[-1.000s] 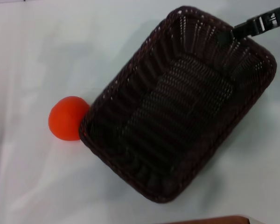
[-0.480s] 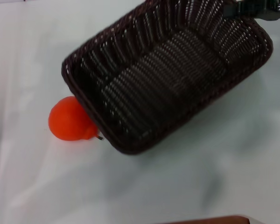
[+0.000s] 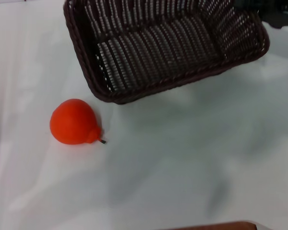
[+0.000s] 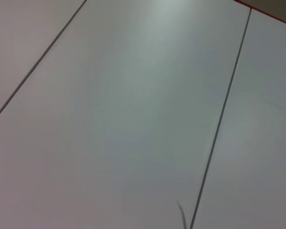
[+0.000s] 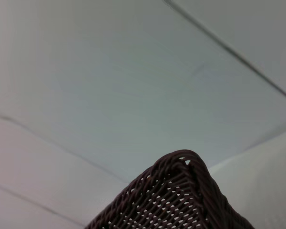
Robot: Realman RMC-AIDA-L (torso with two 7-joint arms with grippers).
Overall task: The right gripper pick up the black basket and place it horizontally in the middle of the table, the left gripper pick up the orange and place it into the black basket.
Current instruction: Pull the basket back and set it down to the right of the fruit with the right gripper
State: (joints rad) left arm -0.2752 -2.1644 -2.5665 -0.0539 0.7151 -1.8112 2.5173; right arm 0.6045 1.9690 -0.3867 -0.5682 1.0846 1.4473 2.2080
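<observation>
The black basket (image 3: pixel 163 48) hangs tilted above the far part of the white table (image 3: pixel 182 167), its open side facing the head camera. My right gripper (image 3: pixel 271 13) shows only as a dark shape at the basket's far right rim, holding it there. One woven corner of the basket (image 5: pixel 181 200) fills the near part of the right wrist view. The orange (image 3: pixel 74 122) lies on the table at the left, apart from the basket, its nub and stem pointing right. My left gripper is out of view; the left wrist view shows white panels.
A brown-red edge (image 3: pixel 216 226) runs along the near side of the table. Thin dark seams (image 4: pixel 219 124) cross the white panels in the left wrist view.
The basket has been lifted off the table and swung up and away from the orange, turning as it moved. The orange, half hidden by the basket before, now shows whole and has not moved.
</observation>
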